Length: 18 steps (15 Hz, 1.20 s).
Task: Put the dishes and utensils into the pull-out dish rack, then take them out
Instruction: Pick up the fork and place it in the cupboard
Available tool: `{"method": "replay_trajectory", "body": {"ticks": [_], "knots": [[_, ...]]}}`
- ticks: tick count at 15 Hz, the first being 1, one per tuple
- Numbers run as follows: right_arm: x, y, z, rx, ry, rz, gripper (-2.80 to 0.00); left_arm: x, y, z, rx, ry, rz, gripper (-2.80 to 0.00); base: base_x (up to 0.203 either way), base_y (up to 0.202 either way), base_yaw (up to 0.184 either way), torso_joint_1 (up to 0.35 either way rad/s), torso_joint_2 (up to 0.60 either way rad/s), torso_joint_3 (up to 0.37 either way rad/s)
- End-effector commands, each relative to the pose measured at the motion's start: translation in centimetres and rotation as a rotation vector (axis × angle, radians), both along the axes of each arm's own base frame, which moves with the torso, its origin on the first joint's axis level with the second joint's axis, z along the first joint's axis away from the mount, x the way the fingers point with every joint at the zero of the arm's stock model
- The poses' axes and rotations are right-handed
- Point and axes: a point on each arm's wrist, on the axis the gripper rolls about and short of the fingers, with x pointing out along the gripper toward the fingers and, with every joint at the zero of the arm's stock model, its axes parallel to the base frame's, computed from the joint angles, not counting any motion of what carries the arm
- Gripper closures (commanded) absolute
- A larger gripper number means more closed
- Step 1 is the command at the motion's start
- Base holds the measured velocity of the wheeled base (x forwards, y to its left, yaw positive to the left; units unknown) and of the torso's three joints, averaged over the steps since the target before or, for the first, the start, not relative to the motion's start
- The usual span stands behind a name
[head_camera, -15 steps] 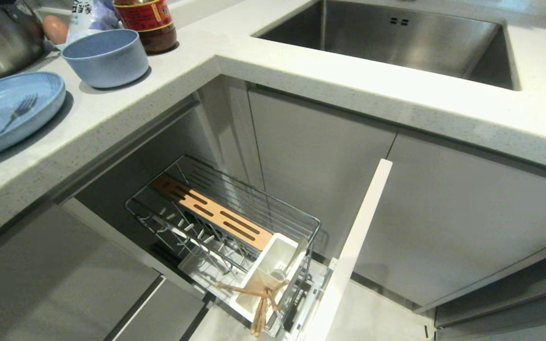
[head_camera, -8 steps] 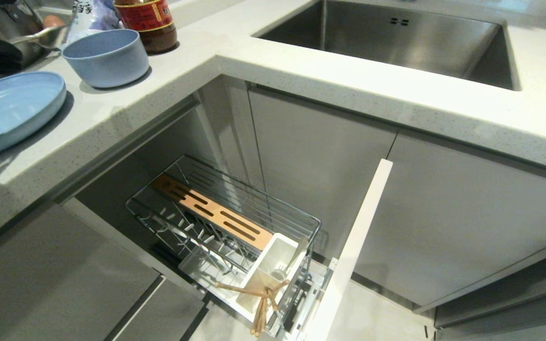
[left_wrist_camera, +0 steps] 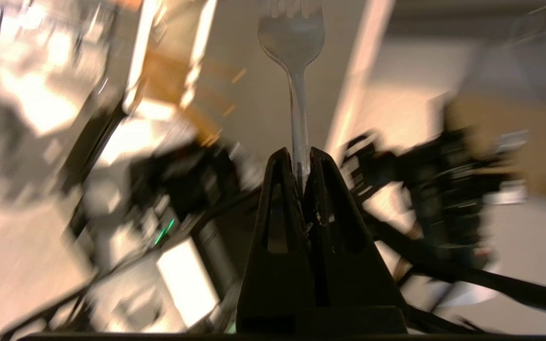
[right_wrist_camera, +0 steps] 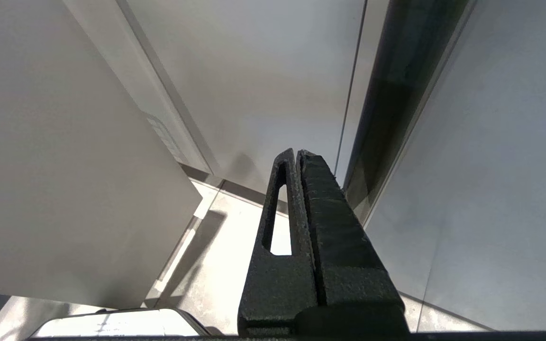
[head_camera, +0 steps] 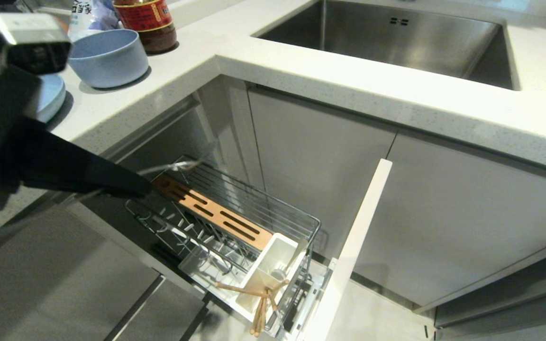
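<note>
Head view shows the left pincer (head_camera: 147, 189) extended from the tabletop (head_camera: 301, 61) side down over the far end of the pull-out dish rack (head_camera: 225, 227), its tips just above the slotted wooden strip (head_camera: 213, 213). Left wrist view confirms the fingers are pressed together on the handle of the fork (left_wrist_camera: 295, 57), tines pointing away from the pincer; gripping at the handle end leaves the length free to drop into a holder. The white utensil cup (head_camera: 273, 270) sits at the near end of the rack beside the cabinet front (head_camera: 353, 251), with a spoon standing inside and the chopsticks (head_camera: 259, 303) splayed over its rim, partly hanging out. The plate (head_camera: 48, 97) and bowl (head_camera: 108, 57) are on the tabletop at left, unloaded; the plate is largely hidden by the arm. Judgement: loading is at an early stage, utensils first. The right pincer (right_wrist_camera: 299, 154) hangs parked by the cabinet, fingers closed on nothing.
</note>
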Motion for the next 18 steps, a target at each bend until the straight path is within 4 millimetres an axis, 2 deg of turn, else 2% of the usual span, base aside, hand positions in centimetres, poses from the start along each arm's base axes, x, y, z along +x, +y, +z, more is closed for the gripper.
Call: {"method": "replay_trajectory", "body": {"ticks": [1,6,11,18], "knots": [[0.0,0.0,0.0,0.001,-0.005,0.000,0.00,3.1,-3.4,-3.1,0.141,0.152,-0.027,0.00,0.000,0.000,0.000,0.000,0.00,0.000],[0.0,0.0,0.0,0.001,-0.005,0.000,0.00,7.2,-6.8,-7.6,0.308,0.338,-0.024,0.00,0.000,0.000,0.000,0.000,0.00,0.000],[0.0,0.0,0.0,0.001,-0.004,0.000,0.00,10.1,-9.2,-10.8,0.405,0.460,-0.019,0.00,0.000,0.000,0.000,0.000,0.00,0.000],[0.0,0.0,0.0,0.001,-0.005,0.000,0.00,14.0,-12.3,-15.4,0.460,0.500,-0.017,0.00,0.000,0.000,0.000,0.000,0.00,0.000]]}}
